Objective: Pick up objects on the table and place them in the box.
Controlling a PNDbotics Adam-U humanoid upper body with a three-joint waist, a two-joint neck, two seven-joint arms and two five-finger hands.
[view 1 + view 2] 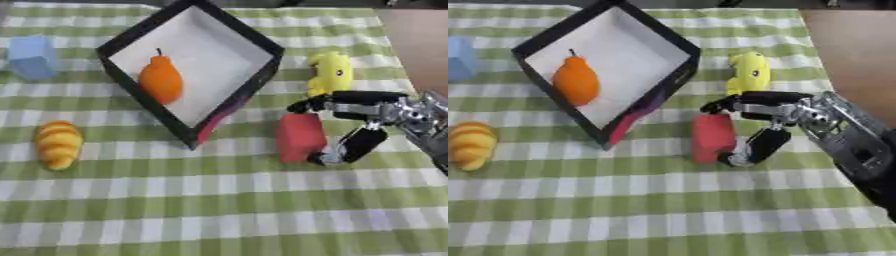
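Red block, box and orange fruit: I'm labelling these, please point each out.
Red block (300, 136), left eye view, its front face.
Box (194, 9), left eye view, far rim corner.
Orange fruit (161, 81), left eye view, its body.

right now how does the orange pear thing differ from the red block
The orange pear lies inside the box; the red block stands on the cloth outside it. The pear is rounded with a stem; the block is flat-sided. The right hand brackets the block; nothing touches the pear.

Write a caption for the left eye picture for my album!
Robot hand reaching around a red block beside the box holding an orange pear.
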